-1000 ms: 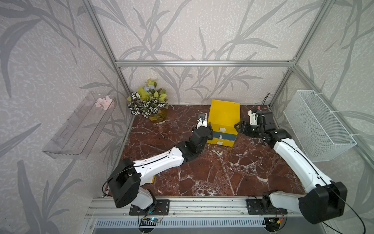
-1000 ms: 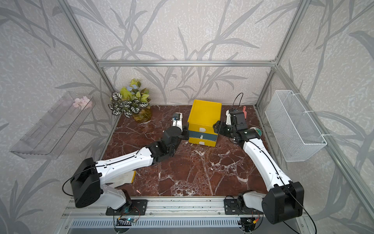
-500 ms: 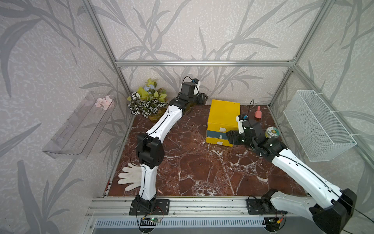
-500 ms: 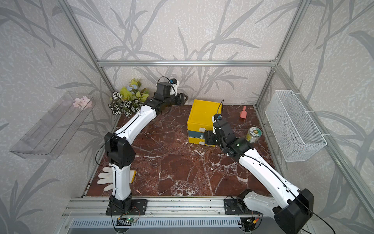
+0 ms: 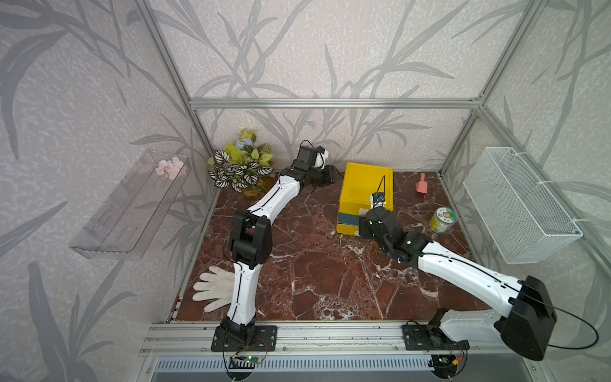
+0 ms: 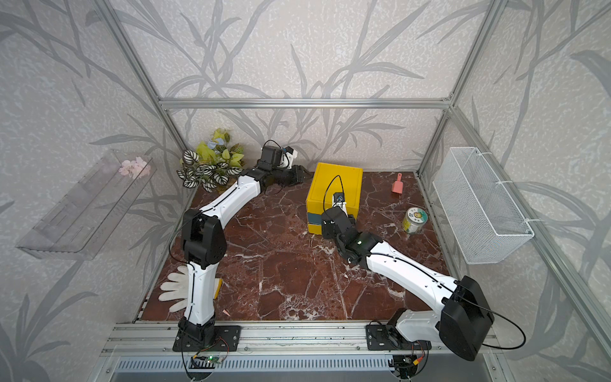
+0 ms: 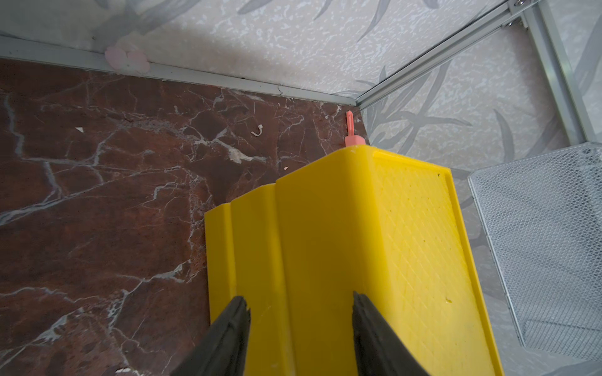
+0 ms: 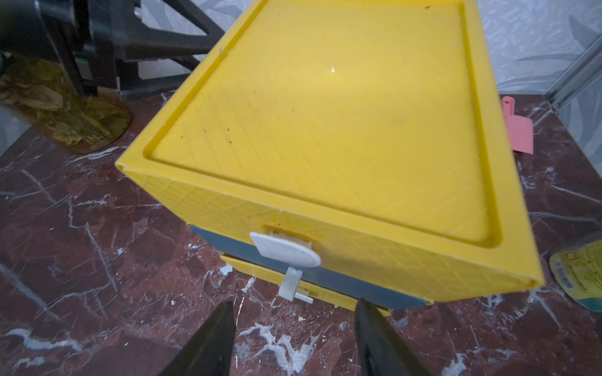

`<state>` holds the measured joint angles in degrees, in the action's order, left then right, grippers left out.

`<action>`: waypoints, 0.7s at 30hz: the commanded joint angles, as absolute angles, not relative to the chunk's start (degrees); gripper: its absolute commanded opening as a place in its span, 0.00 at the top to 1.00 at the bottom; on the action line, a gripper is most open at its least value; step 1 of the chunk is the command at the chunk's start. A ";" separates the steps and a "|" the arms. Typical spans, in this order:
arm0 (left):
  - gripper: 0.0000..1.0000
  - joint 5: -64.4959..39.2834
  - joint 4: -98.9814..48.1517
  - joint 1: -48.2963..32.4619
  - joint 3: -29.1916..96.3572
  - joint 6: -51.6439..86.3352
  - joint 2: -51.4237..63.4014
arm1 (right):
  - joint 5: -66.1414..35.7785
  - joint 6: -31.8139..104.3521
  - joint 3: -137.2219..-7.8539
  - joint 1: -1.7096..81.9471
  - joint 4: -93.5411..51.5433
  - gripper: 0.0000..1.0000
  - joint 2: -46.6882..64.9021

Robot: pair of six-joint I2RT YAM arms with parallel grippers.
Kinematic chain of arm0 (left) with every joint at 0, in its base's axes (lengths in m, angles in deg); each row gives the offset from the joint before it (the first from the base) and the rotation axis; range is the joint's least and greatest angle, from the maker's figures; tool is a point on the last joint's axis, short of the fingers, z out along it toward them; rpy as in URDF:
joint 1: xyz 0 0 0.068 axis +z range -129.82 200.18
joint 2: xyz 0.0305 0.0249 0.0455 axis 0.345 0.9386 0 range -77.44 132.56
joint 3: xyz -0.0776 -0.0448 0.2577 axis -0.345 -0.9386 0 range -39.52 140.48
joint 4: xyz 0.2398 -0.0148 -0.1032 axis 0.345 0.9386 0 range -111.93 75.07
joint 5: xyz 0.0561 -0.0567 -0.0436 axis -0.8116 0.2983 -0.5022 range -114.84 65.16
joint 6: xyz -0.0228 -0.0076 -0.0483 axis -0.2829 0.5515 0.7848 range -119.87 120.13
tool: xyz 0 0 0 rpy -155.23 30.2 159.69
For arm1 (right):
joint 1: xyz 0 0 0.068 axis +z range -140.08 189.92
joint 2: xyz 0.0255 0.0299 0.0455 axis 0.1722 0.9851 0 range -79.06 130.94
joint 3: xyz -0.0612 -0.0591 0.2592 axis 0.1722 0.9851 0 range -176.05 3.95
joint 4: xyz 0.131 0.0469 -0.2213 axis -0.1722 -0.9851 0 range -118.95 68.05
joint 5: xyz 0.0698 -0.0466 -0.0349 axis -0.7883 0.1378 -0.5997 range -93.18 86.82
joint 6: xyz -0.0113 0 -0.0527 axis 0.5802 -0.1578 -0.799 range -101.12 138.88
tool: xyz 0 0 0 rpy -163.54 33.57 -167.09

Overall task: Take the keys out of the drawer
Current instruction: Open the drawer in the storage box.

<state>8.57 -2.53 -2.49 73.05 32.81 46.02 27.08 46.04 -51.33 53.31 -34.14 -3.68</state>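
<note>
Left gripper (image 7: 299,299): hanging, fingers half open, at the yellow drawer box's (image 8: 325,114) far left corner.
Right gripper (image 8: 293,303): hovering, fingers spread, before the white handle (image 8: 285,250).
Risk: unbraced box sliding during the pull.

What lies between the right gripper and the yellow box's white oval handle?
Right wrist view: a small pale tab on the blue-grey drawer, then bare marble.

Grey leaf-patterned walls (image 5: 297,49), aluminium frame (image 5: 330,103), red-brown marble floor (image 5: 314,271), clear shelf (image 5: 125,211), white wire basket (image 5: 515,205).
</note>
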 commanded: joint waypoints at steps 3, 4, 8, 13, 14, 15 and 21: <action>0.46 10.15 -8.54 -3.83 69.99 37.02 42.08 | 33.56 48.44 -54.27 53.60 -30.83 0.36 -0.54; 0.46 9.22 -9.35 -3.95 68.84 37.15 41.05 | 33.66 48.80 -54.69 53.60 -30.96 0.36 0.07; 0.46 5.36 -10.33 -4.33 65.72 36.02 37.50 | 34.03 50.77 -56.24 53.60 -32.24 0.36 1.77; 0.46 4.71 -10.39 -4.85 65.90 35.04 36.51 | 35.13 54.70 -56.68 53.81 -32.72 0.38 2.45; 0.46 4.81 -10.57 -4.95 65.95 35.12 36.47 | 35.83 55.09 -57.17 53.94 -33.36 0.38 2.82; 0.46 4.86 -10.75 -5.00 66.02 35.27 36.60 | 36.46 56.68 -57.73 54.10 -33.98 0.38 3.36; 0.46 3.91 -10.86 -5.39 65.43 34.97 36.91 | 40.42 59.58 -59.34 55.07 -36.10 0.38 6.03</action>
